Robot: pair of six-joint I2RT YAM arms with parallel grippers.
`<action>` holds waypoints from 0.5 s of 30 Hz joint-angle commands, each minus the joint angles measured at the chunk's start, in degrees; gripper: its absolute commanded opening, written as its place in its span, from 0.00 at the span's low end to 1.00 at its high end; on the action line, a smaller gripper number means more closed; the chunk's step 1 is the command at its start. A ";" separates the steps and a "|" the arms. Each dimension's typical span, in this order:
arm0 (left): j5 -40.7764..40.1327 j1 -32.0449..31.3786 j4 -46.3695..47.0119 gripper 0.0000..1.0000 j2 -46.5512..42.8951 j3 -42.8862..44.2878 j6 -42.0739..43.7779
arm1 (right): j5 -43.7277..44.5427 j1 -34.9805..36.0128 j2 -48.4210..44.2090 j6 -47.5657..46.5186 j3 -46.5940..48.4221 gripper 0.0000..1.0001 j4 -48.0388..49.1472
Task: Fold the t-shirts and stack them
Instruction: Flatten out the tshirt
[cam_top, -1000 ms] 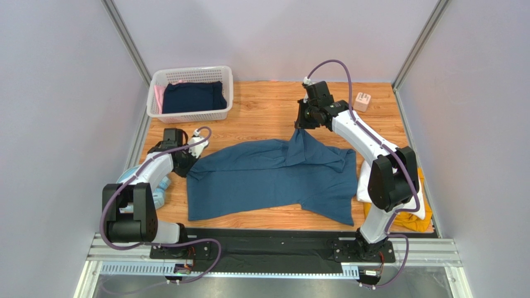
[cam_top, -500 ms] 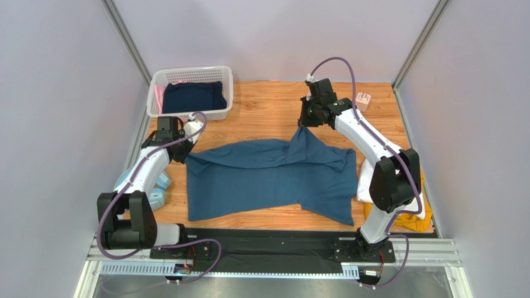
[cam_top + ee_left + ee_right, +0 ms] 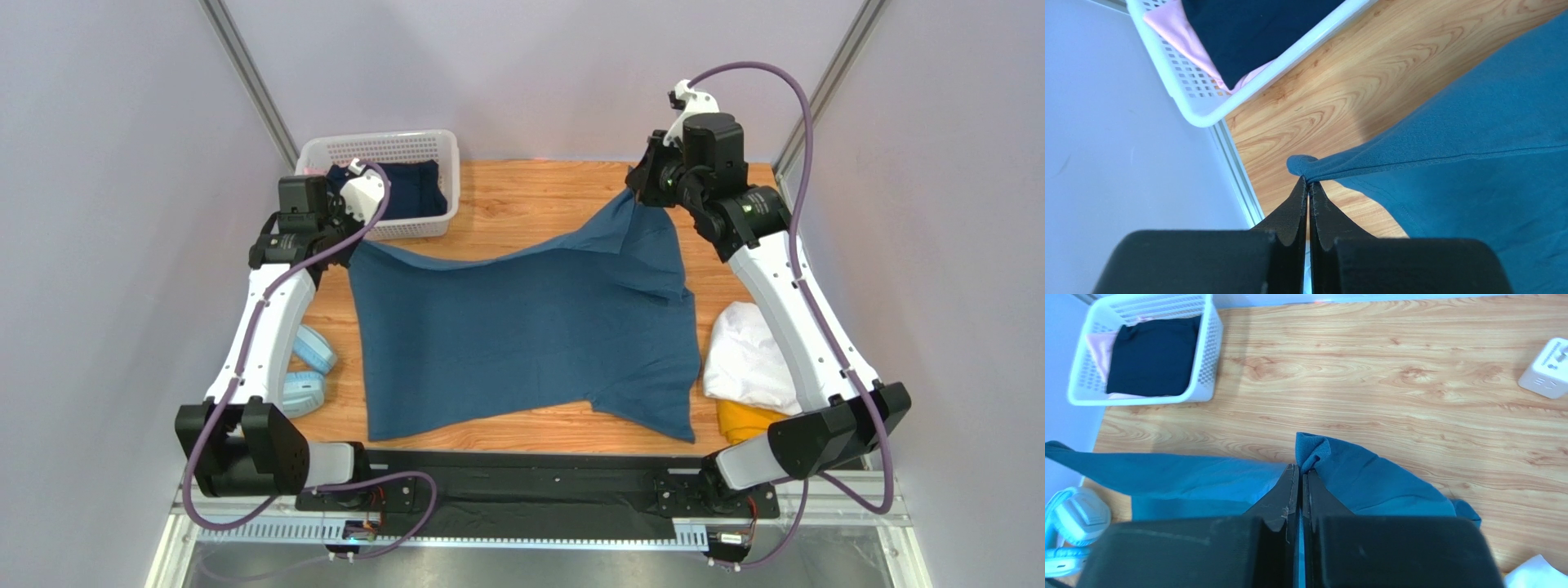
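A large teal-blue t-shirt (image 3: 515, 325) hangs stretched between both grippers, its near edge resting on the wooden table (image 3: 534, 202). My left gripper (image 3: 347, 240) is shut on its left corner, raised beside the basket; in the left wrist view the fingertips (image 3: 1308, 182) pinch the cloth (image 3: 1475, 147). My right gripper (image 3: 640, 196) is shut on the far right corner, held high; in the right wrist view (image 3: 1300, 468) the cloth (image 3: 1364, 478) bunches above the tips. A folded white t-shirt (image 3: 748, 355) lies on a mustard-yellow one (image 3: 740, 420) at the right edge.
A white lattice basket (image 3: 375, 150) with dark navy and pink clothes stands at the far left. Small pale-blue rounded items (image 3: 302, 368) lie at the left edge. A small white-pink box (image 3: 1549, 367) sits at the far right. Grey walls enclose the table.
Both grippers have lifted and moved apart and away from me, raising the far edge of the teal-blue t-shirt and stretching it out flatter. The right arm has uncovered the white t-shirt.
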 commanded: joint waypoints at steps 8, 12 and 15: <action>-2.84 0.28 0.46 0.00 14.24 9.43 1.57 | -1.85 -5.16 11.10 -0.36 5.48 0.00 0.48; -4.25 0.37 0.37 0.00 20.74 14.79 1.66 | -1.94 -6.39 16.72 -1.06 15.21 0.00 -1.62; -5.99 0.28 0.20 0.00 24.34 19.88 1.74 | -1.68 -7.09 22.78 -1.68 21.38 0.00 -4.69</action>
